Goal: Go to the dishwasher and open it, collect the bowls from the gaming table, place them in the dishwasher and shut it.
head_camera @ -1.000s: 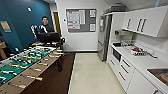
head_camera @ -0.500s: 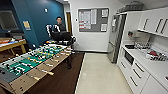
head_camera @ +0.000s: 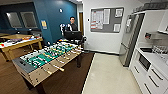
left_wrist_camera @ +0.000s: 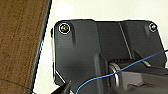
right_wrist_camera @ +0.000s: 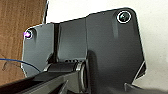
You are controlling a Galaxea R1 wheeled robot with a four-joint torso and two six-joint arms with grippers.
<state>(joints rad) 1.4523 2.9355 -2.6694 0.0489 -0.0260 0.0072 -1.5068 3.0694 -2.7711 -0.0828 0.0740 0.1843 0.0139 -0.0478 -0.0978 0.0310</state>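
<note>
Head view: the gaming table [head_camera: 48,60] sat in the lower left of the frame on the brown wood floor [head_camera: 70,80], angled with one corner toward the camera. No bowls could be made out on it; the field was too blurred to tell. The kitchen run of white cabinets [head_camera: 147,75] filled the lower right, with the tall refrigerator [head_camera: 130,40] above it at right centre. A dark panel in the cabinet fronts [head_camera: 143,61] might be the dishwasher; not certain. The pale tiled lane [head_camera: 110,75] between table and cabinets looked open, judged passable toward the counter.

A person [head_camera: 72,26] stood behind a dark screen beyond the table's far end, upper centre. A wooden side table [head_camera: 20,43] with clutter sat at far left.

Wrist views: both were mostly filled by a dark gripper bracket, with only edges of the floor behind it. Jaw state of either gripper: cannot tell.
</note>
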